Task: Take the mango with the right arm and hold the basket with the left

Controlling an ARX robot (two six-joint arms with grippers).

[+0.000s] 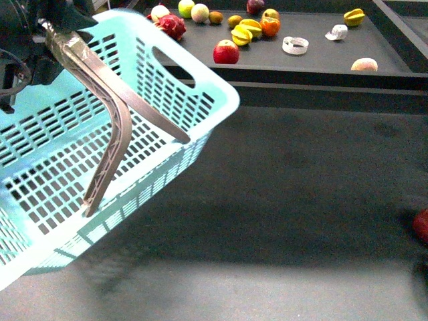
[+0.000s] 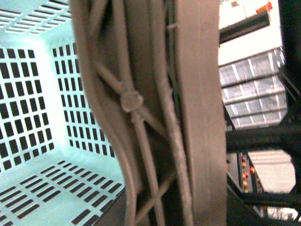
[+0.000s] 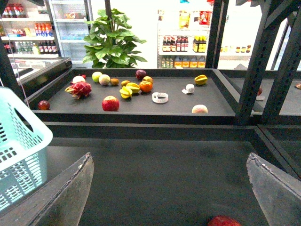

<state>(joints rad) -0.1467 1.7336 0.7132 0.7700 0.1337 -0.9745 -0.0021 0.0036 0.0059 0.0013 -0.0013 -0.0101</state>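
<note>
The turquoise basket (image 1: 167, 73) hangs tilted at the left, held up by its grey-brown handles (image 1: 114, 134). My left gripper (image 1: 50, 28) is shut on the top of a handle, which fills the left wrist view (image 2: 155, 117) beside the basket's inside (image 2: 37, 94). The mango (image 1: 364, 65), a smooth oval yellow-orange fruit, lies at the front right of the far tray and also shows in the right wrist view (image 3: 200, 109). My right gripper (image 3: 171, 197) is open and empty, high over the dark surface, well short of the mango. Its fingers (image 3: 70, 188) stand wide apart.
The dark tray (image 1: 321, 57) holds a red apple (image 1: 226, 51), yellow star fruits (image 1: 242, 33), a round orange fruit (image 1: 270, 27), a dragon fruit (image 1: 172, 27) and white tape rolls (image 1: 295, 45). A raised lip (image 1: 321, 87) fronts it. A red fruit (image 3: 223, 221) lies below my right gripper.
</note>
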